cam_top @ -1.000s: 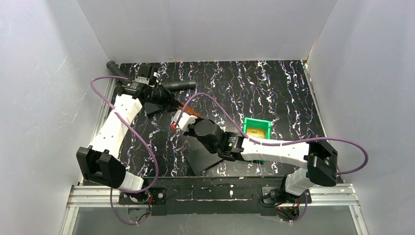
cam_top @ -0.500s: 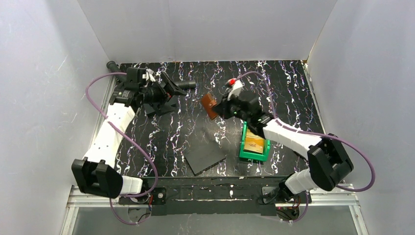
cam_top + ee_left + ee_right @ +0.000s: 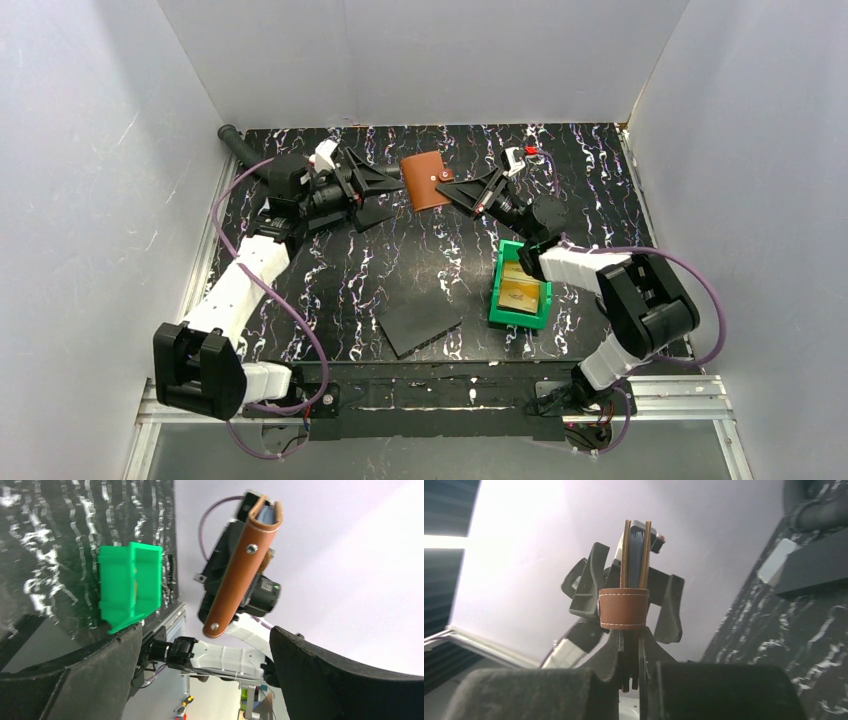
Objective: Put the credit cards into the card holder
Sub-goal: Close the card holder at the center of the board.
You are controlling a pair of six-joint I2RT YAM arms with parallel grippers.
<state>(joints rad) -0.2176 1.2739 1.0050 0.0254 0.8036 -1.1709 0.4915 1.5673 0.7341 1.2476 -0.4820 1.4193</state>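
My worry is that the card holder point(image 3: 426, 180), pinched at one edge by the right gripper point(image 3: 462, 192) in the upper centre of the top view, twists loose if my left gripper point(image 3: 388, 196) bumps it. The left's jaws stand wide and empty, near it. The credit cards point(image 3: 522, 285) lie in the green bin point(image 3: 497, 300).

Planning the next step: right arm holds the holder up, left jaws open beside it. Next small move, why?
Probably ease the left gripper onto the free edge of the holder and close. The right gripper pinches it in the air with the tab strapped shut, so no slot is reachable; the left jaws stand wide, facing it, not touching. The cards lie in the bin.
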